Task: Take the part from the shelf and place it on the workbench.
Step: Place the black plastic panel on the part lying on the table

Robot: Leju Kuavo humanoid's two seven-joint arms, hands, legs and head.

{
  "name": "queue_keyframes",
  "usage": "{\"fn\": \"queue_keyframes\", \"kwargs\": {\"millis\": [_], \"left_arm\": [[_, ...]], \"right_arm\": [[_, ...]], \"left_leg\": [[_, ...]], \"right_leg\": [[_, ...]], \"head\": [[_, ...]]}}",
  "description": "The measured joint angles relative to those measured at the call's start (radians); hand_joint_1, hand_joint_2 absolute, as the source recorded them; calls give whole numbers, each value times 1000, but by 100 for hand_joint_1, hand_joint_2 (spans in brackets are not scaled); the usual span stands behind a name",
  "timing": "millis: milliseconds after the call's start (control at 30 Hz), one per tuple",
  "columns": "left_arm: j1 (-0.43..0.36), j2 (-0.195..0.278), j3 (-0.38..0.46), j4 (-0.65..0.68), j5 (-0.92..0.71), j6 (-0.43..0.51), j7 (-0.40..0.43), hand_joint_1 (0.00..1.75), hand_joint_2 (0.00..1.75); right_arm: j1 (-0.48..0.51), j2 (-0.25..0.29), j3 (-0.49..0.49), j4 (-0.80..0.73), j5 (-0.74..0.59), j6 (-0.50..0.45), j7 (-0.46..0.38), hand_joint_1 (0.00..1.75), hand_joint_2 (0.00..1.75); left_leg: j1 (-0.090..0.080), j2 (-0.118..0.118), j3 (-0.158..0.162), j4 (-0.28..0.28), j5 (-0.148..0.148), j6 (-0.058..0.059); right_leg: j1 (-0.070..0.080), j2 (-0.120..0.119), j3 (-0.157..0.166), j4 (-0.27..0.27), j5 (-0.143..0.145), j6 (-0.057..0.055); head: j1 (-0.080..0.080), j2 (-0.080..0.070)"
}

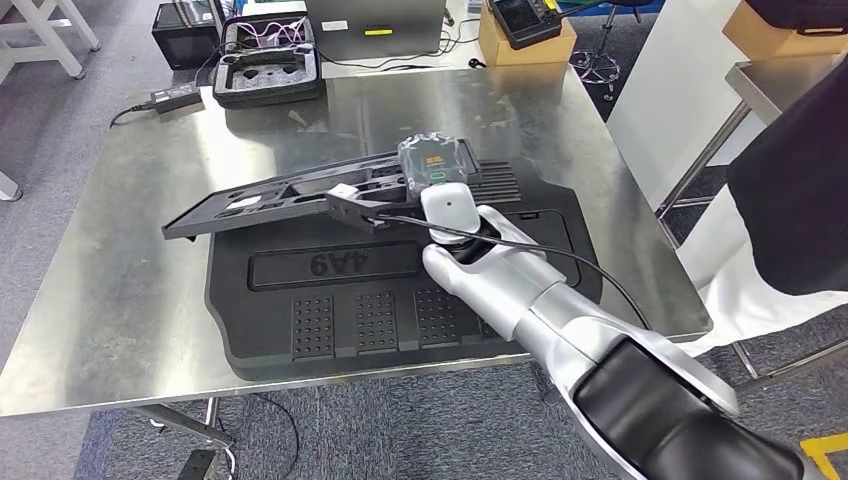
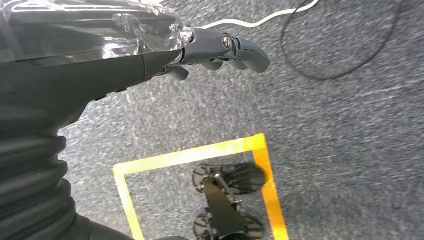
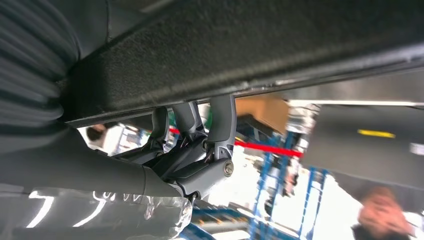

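Right hand [image 1: 437,172] reaches over the steel workbench [image 1: 120,250], gripping a long flat black moulded plastic part [image 1: 300,195]. In the right wrist view its dark fingers [image 3: 220,125] hook up against the part's rough underside [image 3: 250,45], so the part lies across the fingers, one end tilted above a large black ribbed plastic panel [image 1: 330,300] lying flat on the bench; whether that far end touches the panel is hard to judge. Left hand [image 2: 220,50] hangs over grey carpet [image 2: 350,150], fingers loosely curled, holding nothing.
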Motion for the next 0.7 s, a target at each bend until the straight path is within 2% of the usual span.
{"fn": "queue_keyframes", "kwargs": {"millis": [367, 500, 700], "left_arm": [[50, -2, 0, 0, 9, -4, 29, 0, 175], [50, -2, 0, 0, 7, -16, 25, 0, 175], [49, -4, 0, 0, 2, -20, 13, 0, 175]], "right_arm": [[-1, -62, -59, 35, 0, -5, 67, 175, 175], [0, -73, -75, 38, 2, -5, 67, 0, 0], [2, -80, -93, 38, 6, -8, 64, 0, 0]], "left_leg": [[0, 2, 1, 0, 0, 0], [0, 2, 1, 0, 0, 0], [0, 2, 1, 0, 0, 0]], "right_leg": [[0, 1, 0, 0, 0, 0], [0, 1, 0, 0, 0, 0], [0, 1, 0, 0, 0, 0]], "head": [[0, 0], [0, 0], [0, 0]]}}
